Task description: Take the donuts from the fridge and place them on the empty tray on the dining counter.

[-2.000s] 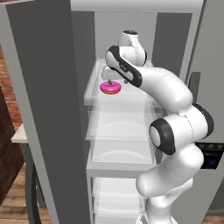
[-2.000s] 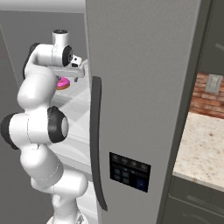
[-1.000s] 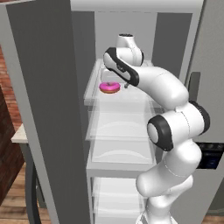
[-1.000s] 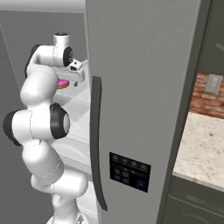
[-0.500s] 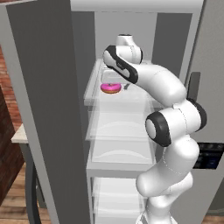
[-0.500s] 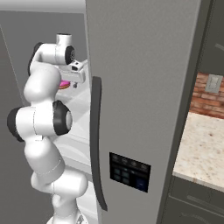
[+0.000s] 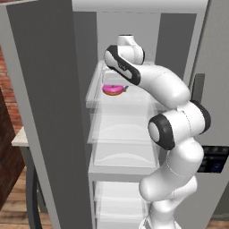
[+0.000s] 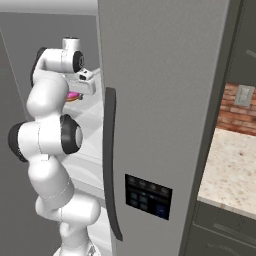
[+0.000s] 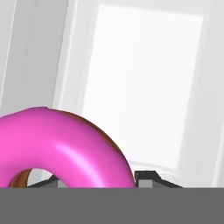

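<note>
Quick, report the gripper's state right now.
Gripper: at the pink donut on the fridge's top shelf, fingers around it; whether the jaws are shut on it cannot be told.

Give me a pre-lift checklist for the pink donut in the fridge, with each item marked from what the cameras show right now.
1. Fridge door swung open, shelves reachable: ok.
2. Pink donut lying flat on the upper glass shelf: ok.
3. Gripper down at the donut; the hand view has the donut right against the finger tips: ok.
4. Gripper firmly shut on the donut: cannot tell, since the donut hides most of the finger tips.
5. Donut lifted off the shelf: not ok, it rests there in the left base view.
6. Chocolate donut located for the second trip: cannot tell.
</note>
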You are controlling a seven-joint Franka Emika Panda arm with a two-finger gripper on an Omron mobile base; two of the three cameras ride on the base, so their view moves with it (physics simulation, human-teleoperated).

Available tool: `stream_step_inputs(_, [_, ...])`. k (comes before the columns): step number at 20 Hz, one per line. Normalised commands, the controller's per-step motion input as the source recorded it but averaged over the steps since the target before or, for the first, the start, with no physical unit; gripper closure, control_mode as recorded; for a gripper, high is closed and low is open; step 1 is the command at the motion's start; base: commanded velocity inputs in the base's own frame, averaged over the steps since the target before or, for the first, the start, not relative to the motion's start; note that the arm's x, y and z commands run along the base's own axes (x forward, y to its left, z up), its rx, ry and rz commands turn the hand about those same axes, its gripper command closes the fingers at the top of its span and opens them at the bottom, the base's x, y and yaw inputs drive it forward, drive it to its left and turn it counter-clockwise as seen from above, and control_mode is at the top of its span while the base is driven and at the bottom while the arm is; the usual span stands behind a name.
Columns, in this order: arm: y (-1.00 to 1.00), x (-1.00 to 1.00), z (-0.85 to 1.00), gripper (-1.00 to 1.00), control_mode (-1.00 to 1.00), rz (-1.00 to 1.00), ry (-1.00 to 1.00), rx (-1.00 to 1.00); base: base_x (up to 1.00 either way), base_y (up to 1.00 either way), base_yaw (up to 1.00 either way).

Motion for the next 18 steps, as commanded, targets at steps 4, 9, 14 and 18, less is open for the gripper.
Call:
stream_step_inputs(4, [-0.05,-0.48,0.06,1.0,-1.0,-0.02,-0.31,0.0,0.0,0.0,0.0])
stream_step_inputs(9, [-0.02,-0.81,0.18,1.0,-1.0,0.01,-0.44,0.0,0.0,0.0,0.0])
stream_step_inputs(14, [-0.04,-0.89,0.4,1.0,-1.0,0.03,-0.31,0.03,0.0,0.0,0.0])
stream_step_inputs(18, [-0.27,-1.0,0.54,1.0,-1.0,0.0,-0.07,0.01,0.0,0.0,0.0])
